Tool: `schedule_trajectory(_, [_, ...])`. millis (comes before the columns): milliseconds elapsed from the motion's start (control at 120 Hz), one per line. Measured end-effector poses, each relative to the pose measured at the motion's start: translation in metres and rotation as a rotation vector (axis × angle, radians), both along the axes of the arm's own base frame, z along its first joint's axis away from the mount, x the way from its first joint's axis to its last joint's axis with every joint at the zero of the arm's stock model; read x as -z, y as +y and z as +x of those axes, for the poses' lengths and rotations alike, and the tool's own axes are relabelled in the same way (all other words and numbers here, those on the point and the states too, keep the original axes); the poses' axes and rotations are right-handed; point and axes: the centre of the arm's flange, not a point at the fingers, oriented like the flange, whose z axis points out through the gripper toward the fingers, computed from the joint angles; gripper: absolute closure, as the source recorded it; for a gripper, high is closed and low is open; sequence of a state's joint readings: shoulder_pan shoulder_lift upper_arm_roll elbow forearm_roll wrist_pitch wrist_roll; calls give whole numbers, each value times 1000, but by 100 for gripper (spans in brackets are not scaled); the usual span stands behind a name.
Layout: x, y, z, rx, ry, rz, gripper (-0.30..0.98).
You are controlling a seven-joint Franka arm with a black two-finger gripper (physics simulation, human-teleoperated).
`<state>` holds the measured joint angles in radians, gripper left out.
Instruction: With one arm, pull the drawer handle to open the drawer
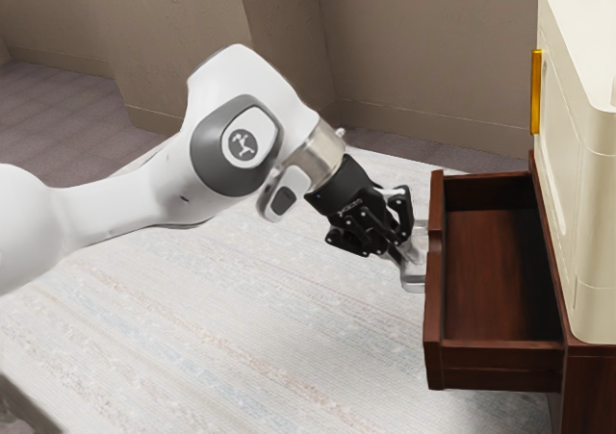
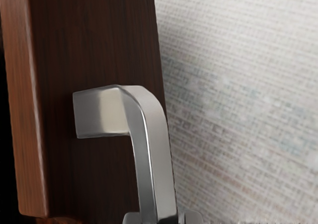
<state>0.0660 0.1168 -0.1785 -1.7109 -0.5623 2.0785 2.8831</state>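
Both fingers of the gripper [image 1: 408, 252] appear clamped on the drawer handle [image 2: 160, 159], one against each side of its straight bar, clear of the bent end that meets the wood. The handle is on the outer face of the drawer [image 1: 434, 304], which stands well out from the cabinet [image 1: 589, 386] with its inside open to view. On that showing the opening looks mostly or fully done, and what remains, I'd judge, is at most a short straight pull, then letting go. The likeliest trouble is a slip: the metal looks smooth, and a pull that veers off the drawer's line could let the fingers slide along the bar. A sideways drag might also twist the drawer and make it bind in its opening. Pulling too far could make it sag or come off its track, with so much of it out. On release, backing away before the fingers have spread enough could snag the handle and shift the drawer, or jolt the cream box [image 1: 589, 213] above the cabinet.
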Motion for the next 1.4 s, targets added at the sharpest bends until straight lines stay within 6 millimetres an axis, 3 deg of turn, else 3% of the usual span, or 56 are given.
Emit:
schedule_trajectory(550, [-3,52,-39,-74,13,35,71])
schedule_trajectory(700, [-4,55,-41,-78,13,38,70])
schedule_trajectory(933, [-10,46,-49,-62,8,49,57])
schedule_trajectory(1017, [-30,46,-61,-65,-20,87,54])
schedule_trajectory(1192, [-99,46,-97,-90,-86,230,48])
schedule_trajectory(1283, [-141,54,-97,-143,-91,317,35])
schedule_trajectory(1400, [-163,98,-77,-296,-9,368,20])
